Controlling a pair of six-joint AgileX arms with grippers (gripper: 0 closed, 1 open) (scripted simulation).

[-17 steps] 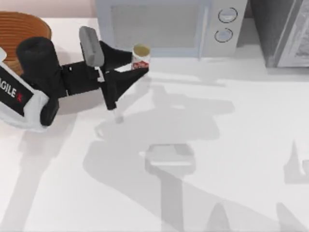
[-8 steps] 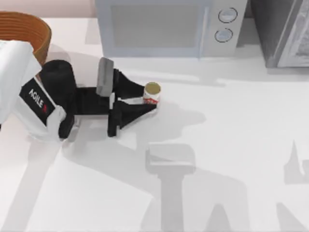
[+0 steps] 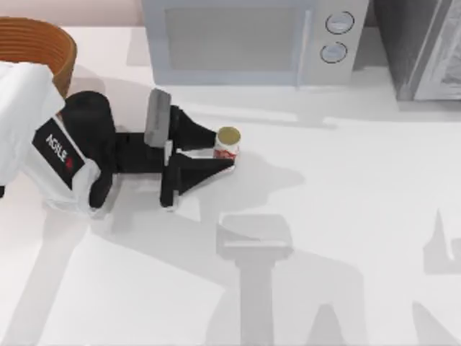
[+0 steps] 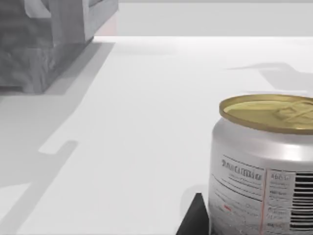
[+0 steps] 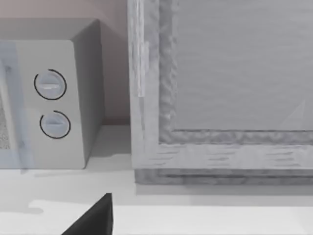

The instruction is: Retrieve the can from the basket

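My left gripper [image 3: 222,150] was closed around the can [image 3: 227,143], which stood upright on the white table [image 3: 346,216], out of the basket [image 3: 43,45] at the far left corner and in front of the microwave [image 3: 252,40]. My right gripper's state I could not tell.

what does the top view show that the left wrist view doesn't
Top view alone: the left arm reaching across the table, its jaws closed on the can, the basket at the table's far left corner, and the microwave's two dials.
Left wrist view alone: the can's printed label and barcode up close.
Both: the can standing upright on the white table, gold end up, out of the basket.
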